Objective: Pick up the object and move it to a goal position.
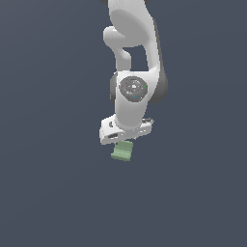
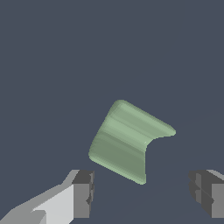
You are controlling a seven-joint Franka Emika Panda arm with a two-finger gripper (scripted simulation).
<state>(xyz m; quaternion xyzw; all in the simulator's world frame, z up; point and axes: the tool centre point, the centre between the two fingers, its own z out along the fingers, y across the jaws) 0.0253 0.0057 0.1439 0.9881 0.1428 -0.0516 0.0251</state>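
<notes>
The white arm (image 1: 131, 72) hangs over a plain dark grey surface (image 1: 48, 193). The pale green object (image 1: 122, 151), ridged and stepped, sits directly below the gripper (image 1: 126, 140). In the wrist view the dark-tipped fingers (image 2: 83, 192) stand spread wide, either side of the object (image 2: 127, 140) and apart from it.

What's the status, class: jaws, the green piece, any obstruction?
Gripper open, jaws spread wide. Pale green ridged block ungrasped, lying beyond the fingertips. Nothing else visible around it.
</notes>
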